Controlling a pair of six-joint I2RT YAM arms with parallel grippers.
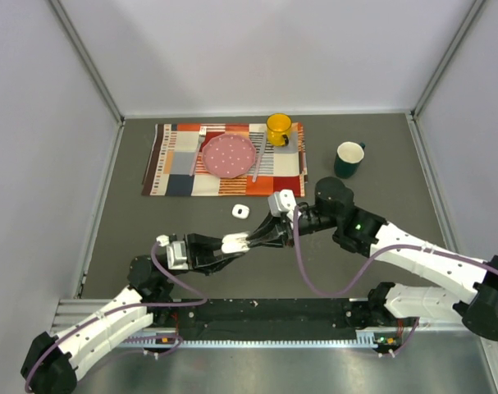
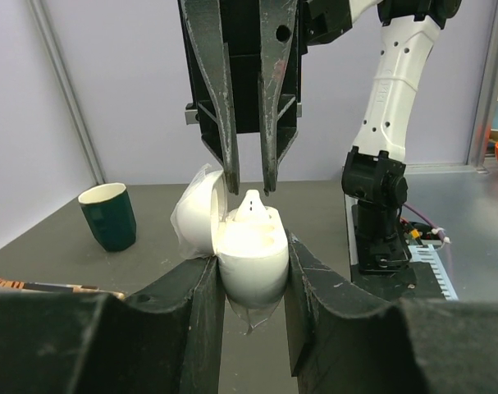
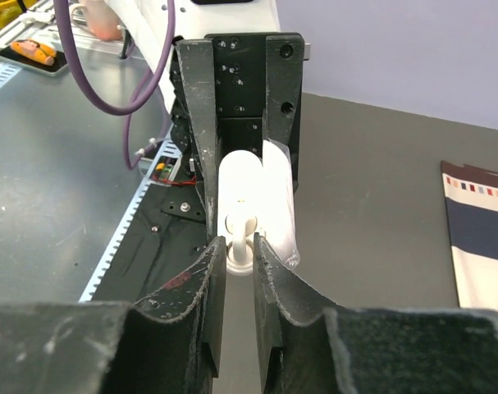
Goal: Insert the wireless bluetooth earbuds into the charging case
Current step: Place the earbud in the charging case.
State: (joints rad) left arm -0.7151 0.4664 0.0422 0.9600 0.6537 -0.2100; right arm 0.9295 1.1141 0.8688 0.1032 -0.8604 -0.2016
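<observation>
My left gripper point(image 2: 253, 258) is shut on the white charging case point(image 2: 253, 263), held above the table with its lid point(image 2: 196, 215) swung open to the left. One white earbud point(image 2: 253, 205) sits in a slot of the case, its top poking out. My right gripper point(image 2: 250, 187) hangs just above that earbud, tips a little apart and nothing pinched between them. In the right wrist view the earbud point(image 3: 241, 228) shows in the narrow gap of the right gripper point(image 3: 239, 242), seated in the case point(image 3: 250, 180). From above, both grippers meet at the case point(image 1: 234, 242).
A second small white case point(image 1: 241, 211) lies on the dark table behind the grippers. Farther back is a checked placemat point(image 1: 175, 164) with a pink plate point(image 1: 229, 155), cutlery and a yellow mug point(image 1: 279, 129). A dark green cup point(image 1: 348, 159) stands at the right.
</observation>
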